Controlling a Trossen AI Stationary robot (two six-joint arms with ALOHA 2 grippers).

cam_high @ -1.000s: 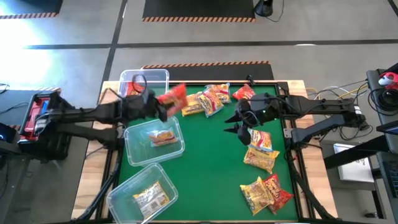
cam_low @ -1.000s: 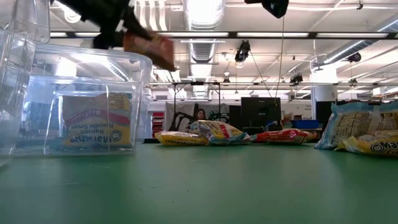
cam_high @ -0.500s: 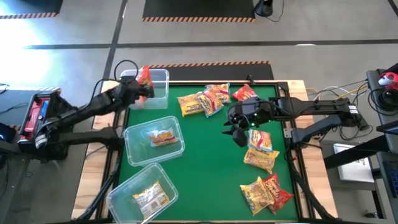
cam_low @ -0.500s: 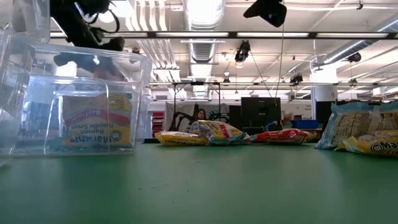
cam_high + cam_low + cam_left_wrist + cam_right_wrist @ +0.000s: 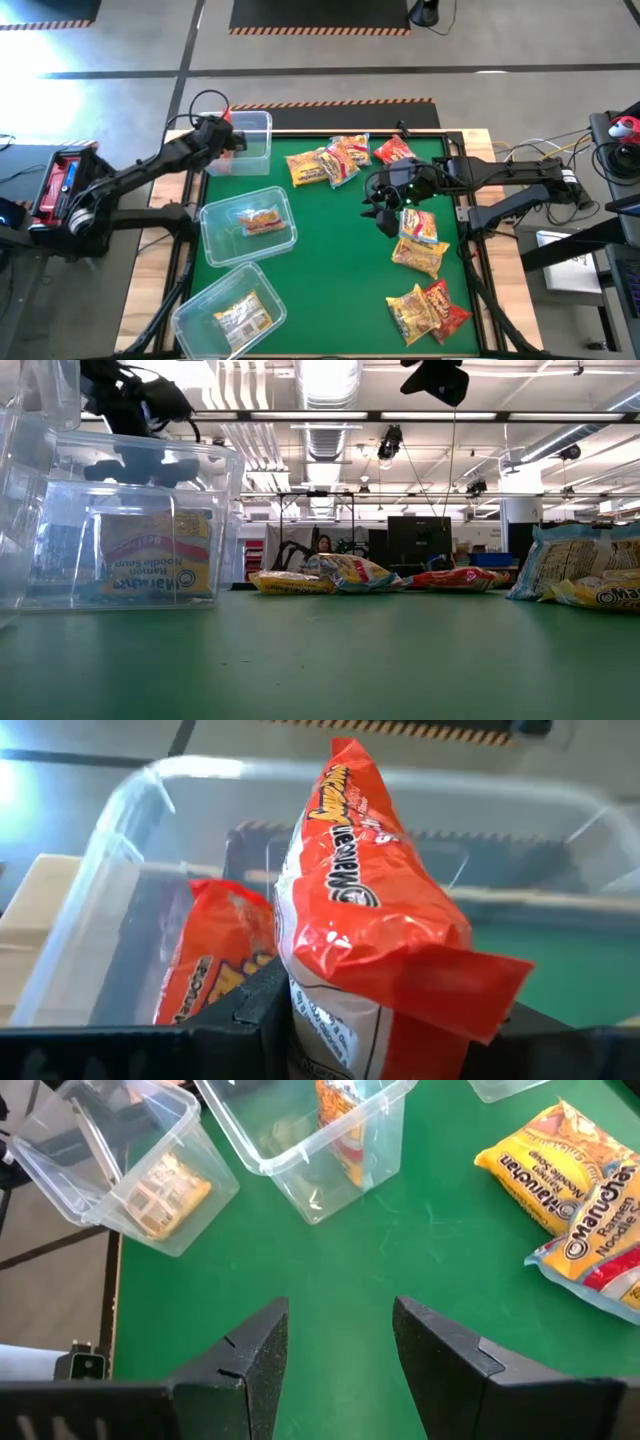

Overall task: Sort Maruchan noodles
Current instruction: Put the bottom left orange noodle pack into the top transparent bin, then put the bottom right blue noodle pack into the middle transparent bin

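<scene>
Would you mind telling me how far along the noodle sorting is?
Done: one packet lies in each of the two nearer bins, and a red one is in the far bin. In hand: the left gripper holds a red packet over that bin. Left: about eight packets on the mat; the right gripper hovers open.

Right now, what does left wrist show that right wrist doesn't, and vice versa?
Left wrist only: the left end effector shut on a glossy red ramen packet over the clear rectangular plastic bin, with a second red packet already inside.
Right wrist only: the open, empty right end effector above the green table mat, two other clear bins, and yellow ramen packets.
Shared: nothing identifiable beyond the green mat.
</scene>
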